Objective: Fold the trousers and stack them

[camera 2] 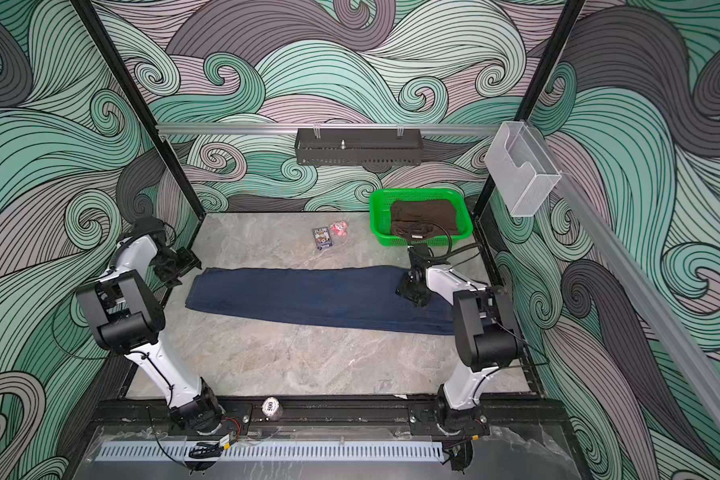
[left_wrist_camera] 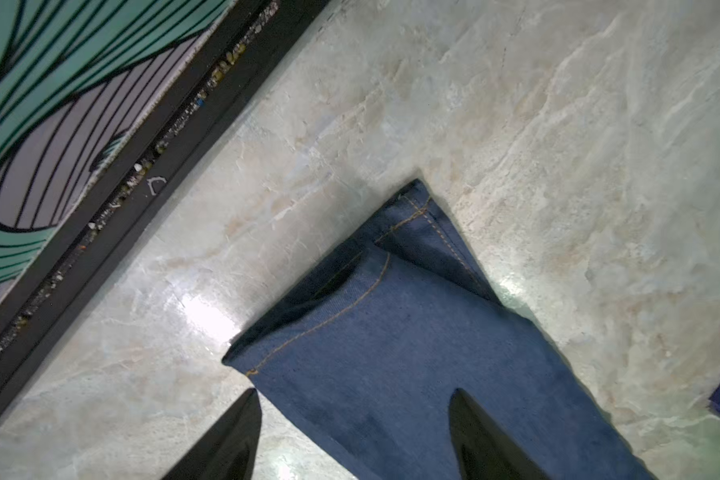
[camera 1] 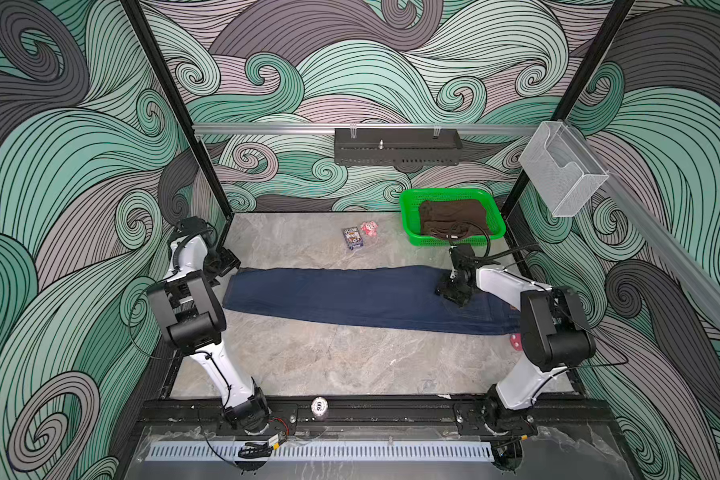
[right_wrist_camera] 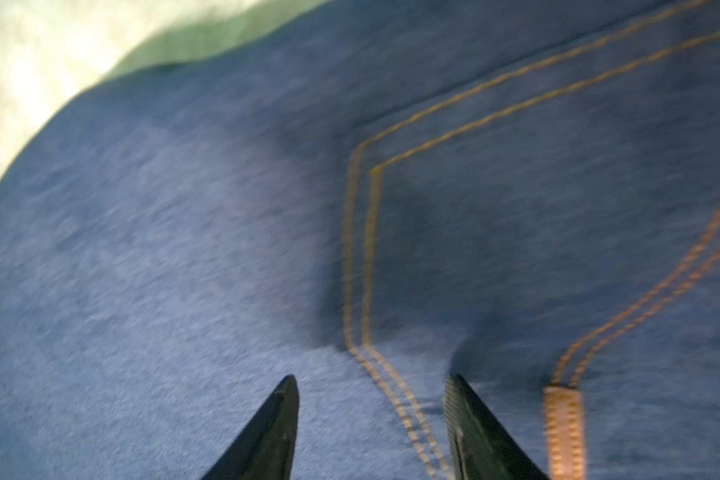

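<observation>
While the trousers [camera 1: 350,297] lie flat across the surface [camera 1: 308,361], left edge to right edge, the left hand [left_wrist_camera: 355,395] hangs spread over their hem [left_wrist_camera: 329,316]; the right hand [right_wrist_camera: 371,378], also spread, perhaps touches the pocket [right_wrist_camera: 558,228].

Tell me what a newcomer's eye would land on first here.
The long dark navy denim trousers stretch flat across the middle of the grey marbled table. The left hand is open at the leg hem, and the right hand is open above the pocket end. At the far right corner, a bright green plastic basket holds a folded dark brown cloth.
</observation>
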`<state>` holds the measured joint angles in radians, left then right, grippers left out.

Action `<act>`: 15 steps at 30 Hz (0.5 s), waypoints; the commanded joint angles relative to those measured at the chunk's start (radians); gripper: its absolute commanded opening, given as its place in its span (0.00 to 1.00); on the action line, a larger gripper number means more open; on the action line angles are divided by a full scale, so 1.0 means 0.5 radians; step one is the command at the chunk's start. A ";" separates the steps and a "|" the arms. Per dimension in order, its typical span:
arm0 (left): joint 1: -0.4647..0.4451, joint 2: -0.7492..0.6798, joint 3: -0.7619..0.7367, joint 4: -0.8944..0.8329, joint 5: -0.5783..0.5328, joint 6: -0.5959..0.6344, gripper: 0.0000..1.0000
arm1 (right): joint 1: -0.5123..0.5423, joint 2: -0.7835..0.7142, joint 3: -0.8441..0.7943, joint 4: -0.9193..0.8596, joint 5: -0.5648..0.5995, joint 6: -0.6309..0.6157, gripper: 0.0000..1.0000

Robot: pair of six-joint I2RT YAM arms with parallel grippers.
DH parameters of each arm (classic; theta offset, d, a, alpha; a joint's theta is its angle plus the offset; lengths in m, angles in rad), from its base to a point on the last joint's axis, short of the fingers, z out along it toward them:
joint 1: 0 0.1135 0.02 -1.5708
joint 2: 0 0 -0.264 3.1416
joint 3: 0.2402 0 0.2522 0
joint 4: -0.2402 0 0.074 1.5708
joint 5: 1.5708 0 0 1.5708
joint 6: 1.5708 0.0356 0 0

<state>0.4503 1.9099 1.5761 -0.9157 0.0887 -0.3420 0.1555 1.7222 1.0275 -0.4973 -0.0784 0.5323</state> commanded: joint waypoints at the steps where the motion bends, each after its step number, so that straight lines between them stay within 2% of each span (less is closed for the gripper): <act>1: 0.017 0.060 0.050 -0.024 -0.033 0.186 0.75 | -0.022 0.036 -0.035 -0.015 0.045 0.014 0.57; 6: 0.022 0.176 0.126 -0.067 -0.017 0.289 0.75 | -0.047 0.033 -0.088 0.032 0.071 0.026 0.57; 15: 0.021 0.468 0.317 -0.069 0.142 0.338 0.77 | -0.050 0.010 -0.113 0.052 0.039 0.020 0.57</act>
<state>0.4595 2.1059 1.6901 -0.9249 0.1238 -0.2031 0.1352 1.7229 0.9901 -0.4690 -0.0624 0.5346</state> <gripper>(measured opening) 0.765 0.568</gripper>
